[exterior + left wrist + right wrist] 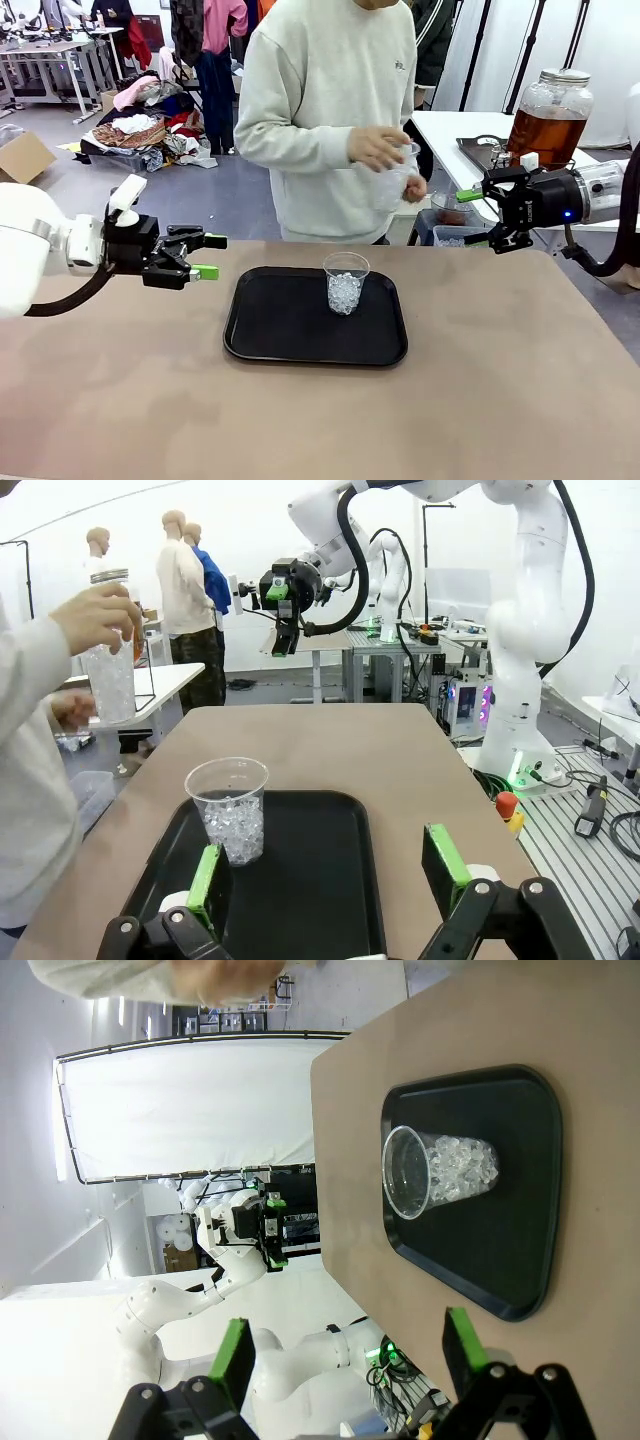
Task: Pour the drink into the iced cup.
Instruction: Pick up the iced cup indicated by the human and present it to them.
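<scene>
Left end effector (pixel 212 256) and right end effector (pixel 470 217) hover empty, jaws apart, on either side of the black tray (pixel 280 330) on my desk (pixel 500 380). The iced cup (pixel 346 283) stands upright on the tray. The drink (pixel 545 135) sits in a jar (pixel 565 80) behind my right arm.

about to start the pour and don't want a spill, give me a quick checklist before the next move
1. Iced cup upright on the black tray: ok
2. Cup holds ice, no drink: ok
3. Left end effector open, empty, beside the tray: ok
4. Right end effector open, empty: ok
5. Drink at hand: not ok, it sits in the glass dispenser on the far white table
6. Person's hands off the cup: ok, they hold a clear container at the far edge
</scene>
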Tool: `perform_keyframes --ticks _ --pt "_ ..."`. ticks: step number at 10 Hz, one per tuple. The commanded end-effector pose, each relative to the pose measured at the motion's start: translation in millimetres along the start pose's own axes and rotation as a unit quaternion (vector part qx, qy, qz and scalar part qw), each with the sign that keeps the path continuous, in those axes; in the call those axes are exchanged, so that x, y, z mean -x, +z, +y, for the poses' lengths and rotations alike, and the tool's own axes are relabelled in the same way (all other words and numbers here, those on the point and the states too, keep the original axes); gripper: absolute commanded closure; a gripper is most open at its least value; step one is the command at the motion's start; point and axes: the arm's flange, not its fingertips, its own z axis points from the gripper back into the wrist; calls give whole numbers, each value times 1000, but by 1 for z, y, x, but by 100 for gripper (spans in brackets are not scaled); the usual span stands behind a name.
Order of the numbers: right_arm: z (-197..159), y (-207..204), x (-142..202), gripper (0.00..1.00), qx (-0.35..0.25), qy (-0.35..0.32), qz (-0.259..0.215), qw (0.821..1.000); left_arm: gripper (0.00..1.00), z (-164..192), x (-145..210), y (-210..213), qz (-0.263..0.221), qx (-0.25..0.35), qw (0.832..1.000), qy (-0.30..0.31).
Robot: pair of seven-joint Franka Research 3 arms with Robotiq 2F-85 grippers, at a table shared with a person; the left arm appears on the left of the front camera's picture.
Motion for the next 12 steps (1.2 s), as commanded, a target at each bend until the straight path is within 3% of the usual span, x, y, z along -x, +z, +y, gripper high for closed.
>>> perform_keyframes --ticks 1,12 --pt "2 0 0 0 -1 2 0 1000 0 -2 -2 0 -2 -1 1000 -5" --pt "2 0 0 0 -1 2 0 1000 0 -2 -2 0 -2 -1 1000 -5"
